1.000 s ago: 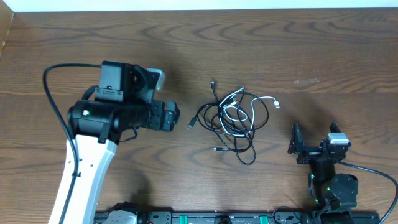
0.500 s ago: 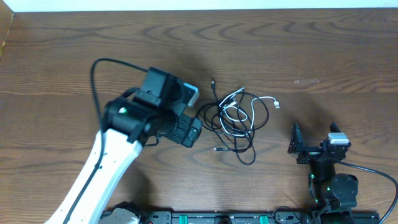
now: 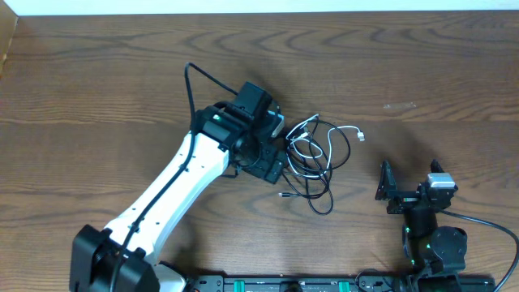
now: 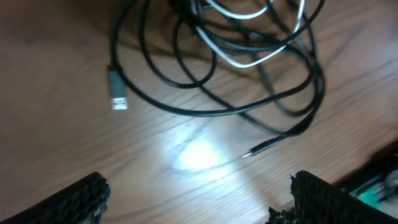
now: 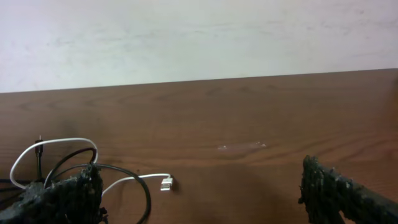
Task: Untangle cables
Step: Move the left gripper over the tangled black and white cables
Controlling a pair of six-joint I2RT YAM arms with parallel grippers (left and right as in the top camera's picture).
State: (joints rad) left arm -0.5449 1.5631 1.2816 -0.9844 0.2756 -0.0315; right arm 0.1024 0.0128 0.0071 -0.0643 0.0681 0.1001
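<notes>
Swinging in from the left side, the left end effector point(image 4: 199, 190) now hangs over the left edge of the cables point(image 3: 312, 154). Its jaws are spread wide and empty, probably so they can straddle a strand. Beneath it lie black loops point(image 4: 205, 109), a silver plug point(image 4: 116, 98) and the white cable point(image 4: 249, 59) crossing on top, all in one heap in the middle of the tabletop point(image 3: 122, 65). Off to the right, the right end effector point(image 3: 388, 191) waits, also wide open, well apart from the tangle.
</notes>
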